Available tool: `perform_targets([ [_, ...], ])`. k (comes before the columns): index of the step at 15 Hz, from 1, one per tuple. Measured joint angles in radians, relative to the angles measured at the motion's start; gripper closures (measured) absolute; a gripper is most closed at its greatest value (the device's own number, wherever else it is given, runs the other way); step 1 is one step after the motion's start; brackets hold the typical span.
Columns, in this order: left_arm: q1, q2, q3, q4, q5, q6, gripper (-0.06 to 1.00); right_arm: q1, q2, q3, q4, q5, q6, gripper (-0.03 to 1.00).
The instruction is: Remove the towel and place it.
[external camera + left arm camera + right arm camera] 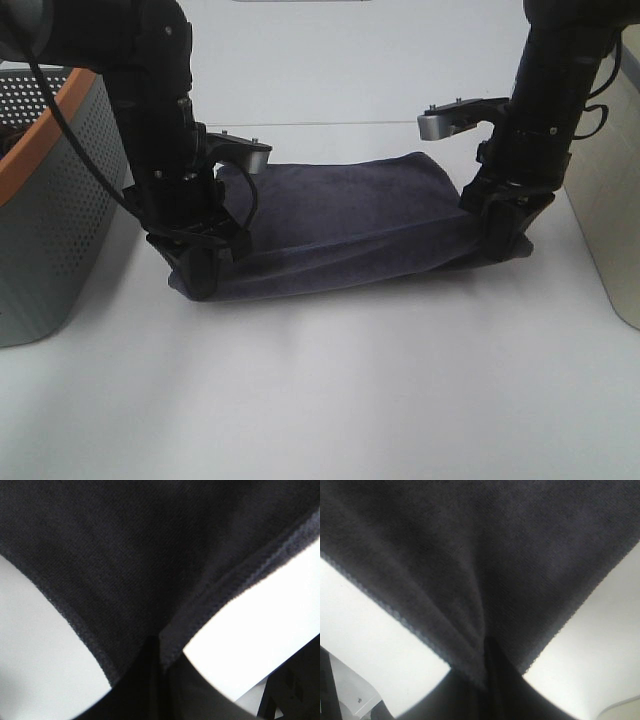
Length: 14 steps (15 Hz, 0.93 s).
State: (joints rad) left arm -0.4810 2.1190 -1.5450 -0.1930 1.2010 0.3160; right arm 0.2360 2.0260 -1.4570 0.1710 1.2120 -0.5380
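Observation:
The dark charcoal-navy towel [345, 225] lies spread and sagging on the white table between my two grippers. My left gripper [205, 268] is shut on the towel's left corner, low at the table. My right gripper [505, 238] is shut on its right corner, also low. In the left wrist view the towel [135, 555] fills the frame, its hemmed edge pinched between the black fingers [150, 690]. In the right wrist view the towel [485, 550] gathers into folds at the black fingers [490, 685].
A grey perforated basket with an orange rim [55, 190] stands at the left edge. A pale bin [615, 190] stands at the right edge. The white table [330, 400] stretches in front of the towel.

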Motion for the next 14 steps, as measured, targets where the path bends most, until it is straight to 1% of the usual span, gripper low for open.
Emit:
perform_targets([
  [2, 0.000, 0.000, 0.004, 0.000, 0.000, 0.006, 0.94, 0.000, 0.000, 0.050, 0.000, 0.000, 0.000, 0.97],
  [4, 0.000, 0.001, 0.004, 0.000, 0.000, 0.031, 0.94, 0.000, 0.000, 0.064, -0.001, 0.000, 0.000, 0.97],
  [5, 0.000, 0.001, 0.005, 0.002, 0.003, 0.042, 0.94, 0.000, 0.000, 0.065, -0.006, 0.000, 0.000, 0.93],
  [6, 0.000, 0.002, 0.007, 0.001, 0.005, 0.045, 0.94, 0.000, 0.000, 0.065, -0.007, 0.000, 0.004, 0.85],
  [7, 0.000, 0.002, 0.007, -0.003, 0.005, 0.048, 0.90, 0.000, 0.000, 0.065, -0.005, 0.000, 0.018, 0.76],
  [8, 0.000, 0.002, 0.007, -0.011, 0.007, 0.048, 0.80, -0.001, 0.000, 0.065, 0.008, 0.000, 0.039, 0.64],
  [9, 0.000, 0.002, 0.007, -0.021, 0.007, 0.048, 0.67, -0.001, 0.000, 0.065, 0.020, 0.000, 0.064, 0.53],
  [10, 0.000, 0.002, 0.007, -0.026, 0.007, 0.047, 0.51, -0.001, 0.000, 0.065, 0.029, 0.000, 0.100, 0.44],
  [11, 0.000, 0.002, 0.007, -0.026, 0.007, 0.039, 0.32, -0.001, 0.000, 0.065, 0.029, 0.000, 0.140, 0.37],
  [12, 0.000, 0.002, 0.007, -0.025, 0.007, 0.028, 0.16, -0.001, -0.001, 0.065, 0.026, 0.000, 0.180, 0.31],
  [13, 0.000, 0.002, 0.007, -0.025, 0.007, 0.013, 0.08, -0.001, -0.004, 0.065, 0.026, 0.000, 0.208, 0.27],
  [14, 0.000, 0.002, 0.007, -0.025, 0.008, -0.003, 0.04, -0.001, -0.017, 0.065, 0.026, 0.000, 0.221, 0.26],
])
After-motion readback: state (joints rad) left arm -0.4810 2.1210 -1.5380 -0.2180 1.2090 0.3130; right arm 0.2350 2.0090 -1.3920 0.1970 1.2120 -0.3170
